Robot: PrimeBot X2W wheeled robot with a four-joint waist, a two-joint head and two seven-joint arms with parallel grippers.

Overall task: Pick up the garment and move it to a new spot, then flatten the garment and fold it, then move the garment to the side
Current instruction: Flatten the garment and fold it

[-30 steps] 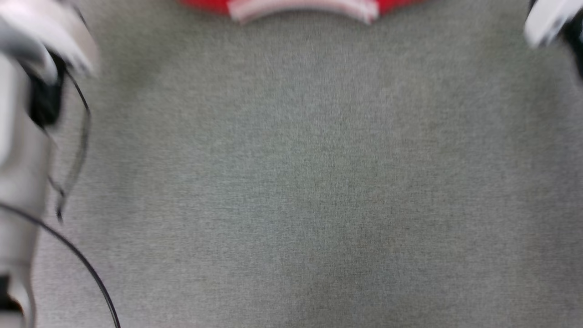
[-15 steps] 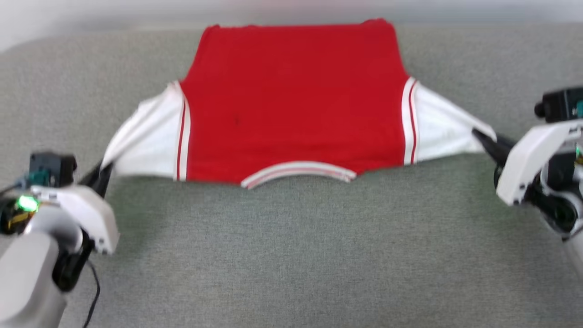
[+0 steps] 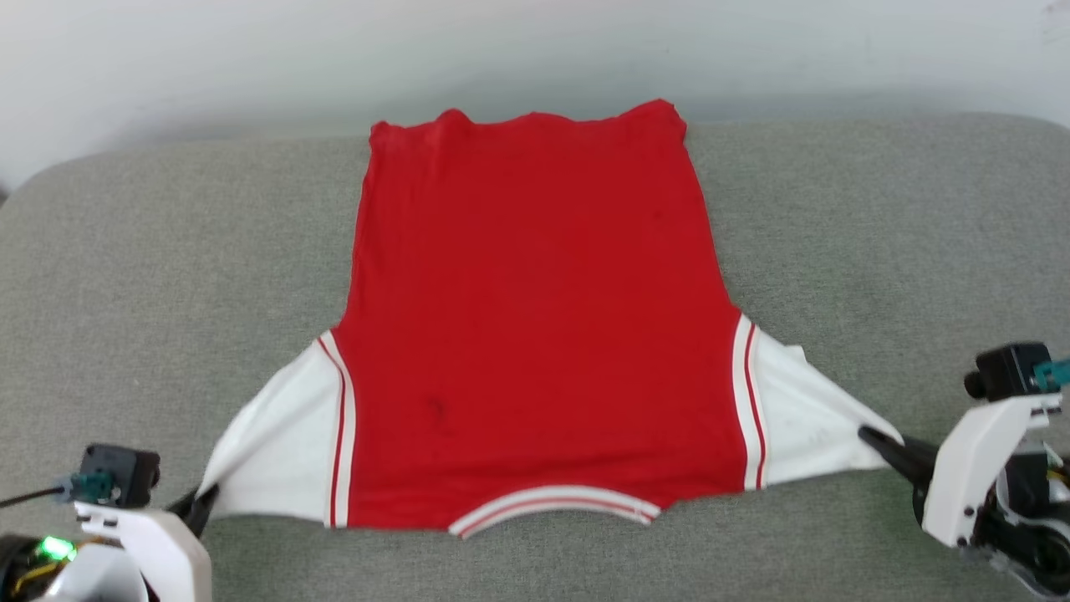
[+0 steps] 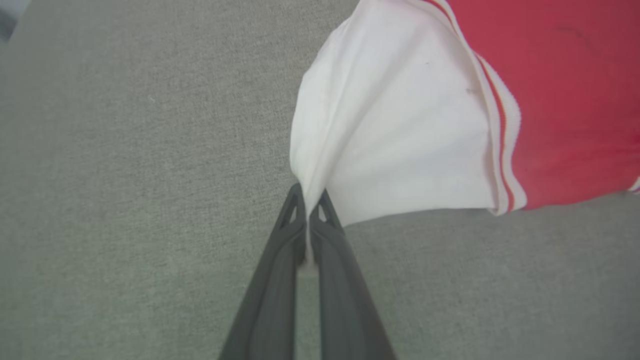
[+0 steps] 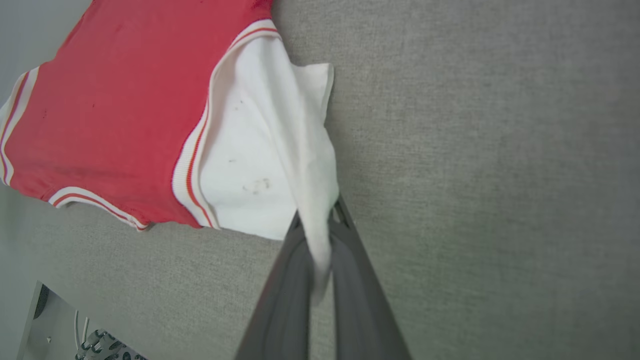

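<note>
Left gripper (image 3: 199, 504) and right gripper (image 3: 873, 438) each pinch one tip of the white sleeves (image 3: 280, 451). They hold the garment (image 3: 535, 334) spread, collar nearest, on the grey padded surface (image 3: 125, 251). Flattening probably needs equal outward tension, with both sleeves lowered together.

Grey woven fabric covers the worktop (image 3: 535, 552) that spreads beneath my left pincer (image 3: 199, 502) and my right pincer (image 3: 869, 436). Ahead of both, past its rounded far corners, a plain pale wall (image 3: 251, 58) stands, softly lit.
</note>
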